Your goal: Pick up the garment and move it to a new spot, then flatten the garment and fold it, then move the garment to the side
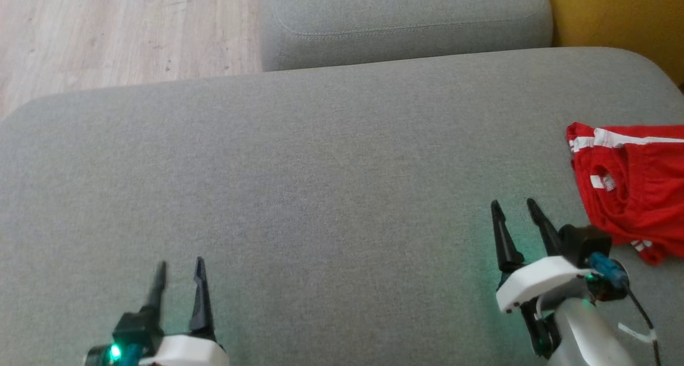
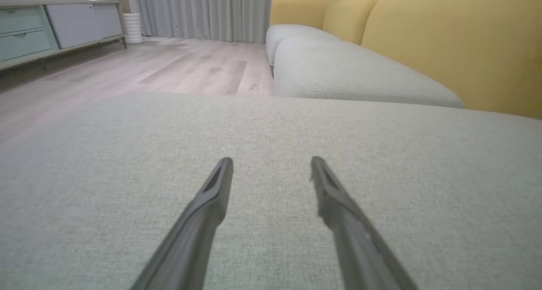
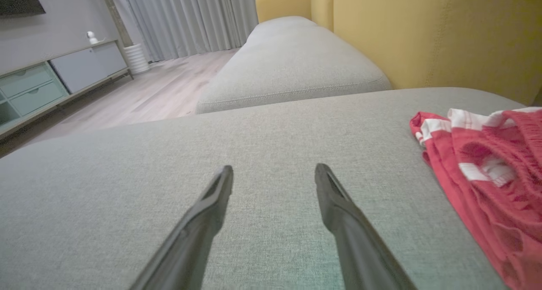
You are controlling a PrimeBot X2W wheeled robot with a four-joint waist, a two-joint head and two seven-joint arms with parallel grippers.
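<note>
On the grey cushion (image 1: pixel 320 168) the red garment (image 1: pixel 636 195) lies folded at the right edge, just right of the right gripper (image 1: pixel 514 201), empty with fingers spread, while the left gripper (image 1: pixel 180 262), equally empty, is well apart.

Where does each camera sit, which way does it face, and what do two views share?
Head view: on the head, facing down at the cushion; left end effector, right end effector.
Left wrist view: along its open fingers, toward floor.
Right wrist view: along its open fingers.
Shared: head and right wrist show the garment.
</note>
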